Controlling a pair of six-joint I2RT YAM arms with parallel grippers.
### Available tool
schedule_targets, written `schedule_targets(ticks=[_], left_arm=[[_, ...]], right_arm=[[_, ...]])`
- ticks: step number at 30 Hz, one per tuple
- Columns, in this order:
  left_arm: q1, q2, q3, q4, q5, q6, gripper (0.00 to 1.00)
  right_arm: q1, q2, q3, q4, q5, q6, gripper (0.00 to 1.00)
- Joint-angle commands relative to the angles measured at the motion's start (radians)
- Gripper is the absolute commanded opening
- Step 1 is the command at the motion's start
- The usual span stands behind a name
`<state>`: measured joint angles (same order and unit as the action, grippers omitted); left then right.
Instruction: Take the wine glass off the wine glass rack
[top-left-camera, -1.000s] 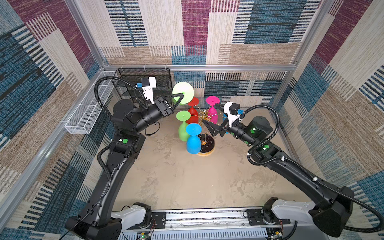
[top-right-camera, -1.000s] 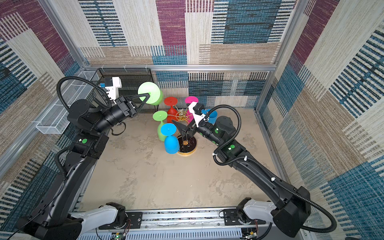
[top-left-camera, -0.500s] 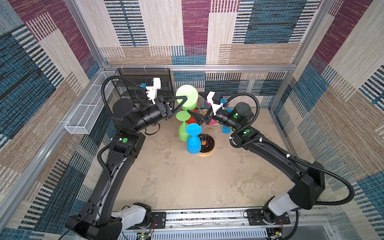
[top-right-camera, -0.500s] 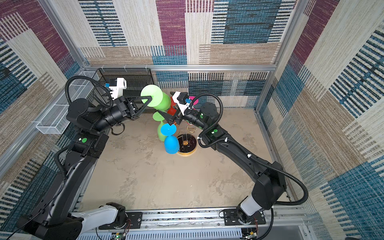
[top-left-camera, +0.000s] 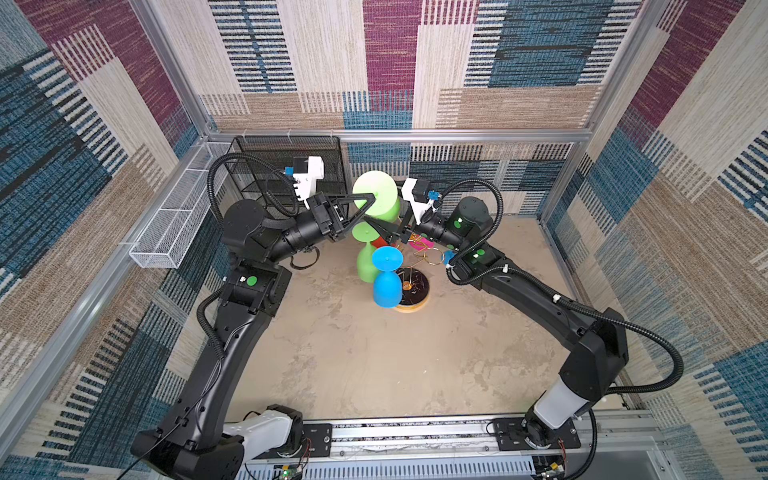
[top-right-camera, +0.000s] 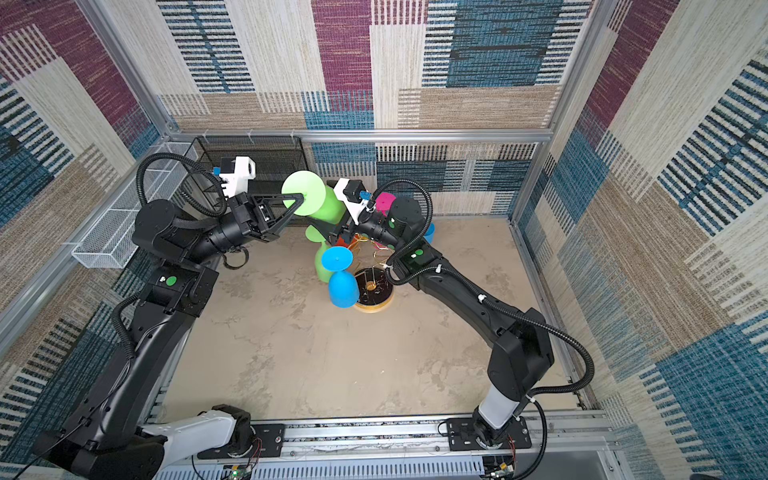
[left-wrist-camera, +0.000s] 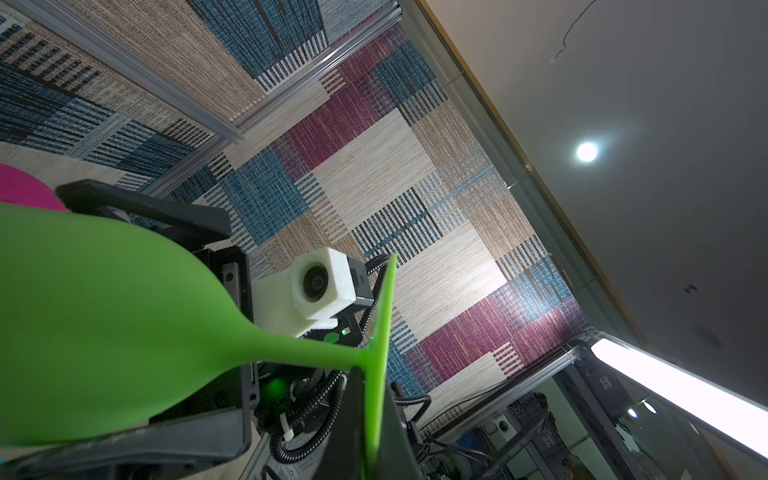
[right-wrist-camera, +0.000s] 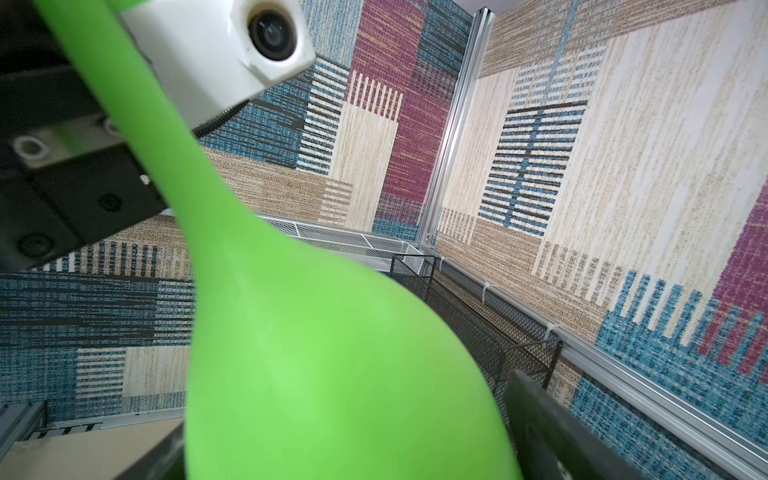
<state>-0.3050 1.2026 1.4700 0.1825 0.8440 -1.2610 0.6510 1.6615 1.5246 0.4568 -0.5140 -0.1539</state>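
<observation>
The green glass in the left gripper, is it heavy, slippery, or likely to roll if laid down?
Probably light: the left gripper holds the green glass aloft by its flat foot. Matte, opaque surface suggests plastic, so likely grippy, not brittle. Laid sideways, its round bowl would probably roll.

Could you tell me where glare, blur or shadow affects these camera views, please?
Left wrist view: a ceiling lamp and a light strip blow out to white, while the green wine glass is near and fairly sharp. Right wrist view: that glass's bowl crowds the frame, slightly soft. Both top views: even light, faint shadows, sharp throughout.
</observation>
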Motion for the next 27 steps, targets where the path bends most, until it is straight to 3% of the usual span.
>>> schedule_targets(ticks=[1, 12, 18, 24, 27], left_arm=[[0.001, -0.002, -0.001, 0.051, 0.017, -0.015, 0.00], [0.008, 0.006, -0.024, 0.114, 0.021, -0.043, 0.00], [0.021, -0.006, -0.044, 0.178, 0.005, -0.015, 0.39], [0.045, -0.012, -0.074, 0.255, -0.018, 0.013, 0.52], [0.061, -0.021, -0.074, 0.225, -0.032, 0.160, 0.54]], right_arm=[[0.001, -0.006, 0.002, 0.026, -0.008, 0.030, 0.91], [0.007, -0.023, -0.003, 0.004, -0.006, 0.055, 0.74], [0.012, -0.036, 0.028, -0.082, 0.030, 0.091, 0.66], [0.013, -0.090, 0.019, -0.178, 0.076, 0.128, 0.58], [0.012, -0.127, 0.032, -0.301, 0.118, 0.147, 0.54]])
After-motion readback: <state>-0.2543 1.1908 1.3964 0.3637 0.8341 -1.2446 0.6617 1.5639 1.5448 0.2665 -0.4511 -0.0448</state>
